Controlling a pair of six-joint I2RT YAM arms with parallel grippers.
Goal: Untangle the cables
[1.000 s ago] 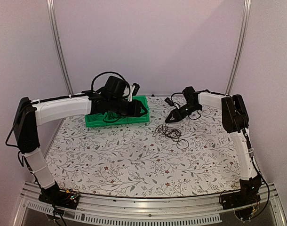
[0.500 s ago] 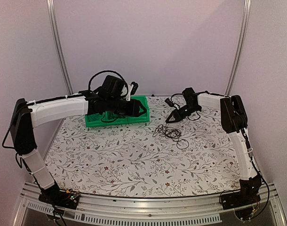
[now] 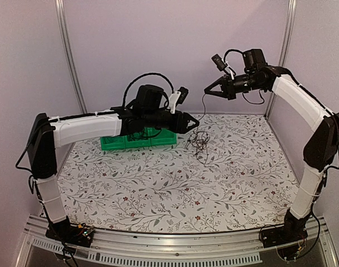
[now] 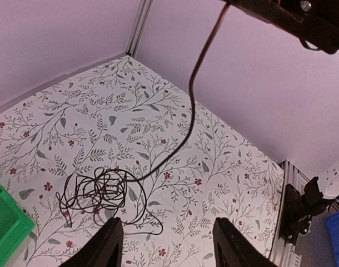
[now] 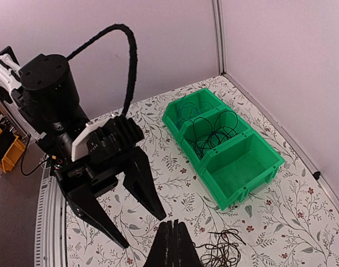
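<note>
The right gripper (image 3: 207, 92), raised high above the floral table (image 3: 158, 189), has its fingers pressed together on a single dark strand (image 4: 190, 111). The strand drops in a long curve to the tangle (image 4: 97, 192) of thin black cables lying on the cloth, right of the bin. The left gripper (image 3: 192, 123) reaches in from the left, its jaws spread wide and holding nothing, poised well above and beside the tangle without touching it.

Behind the left arm, toward the back of the table, sits a green bin (image 5: 244, 167) with three compartments in a row. In the right wrist view, the compartment farthest from the camera holds a blue cable (image 5: 186, 108). The middle one holds a loosely coiled black cable (image 5: 214, 130).
</note>
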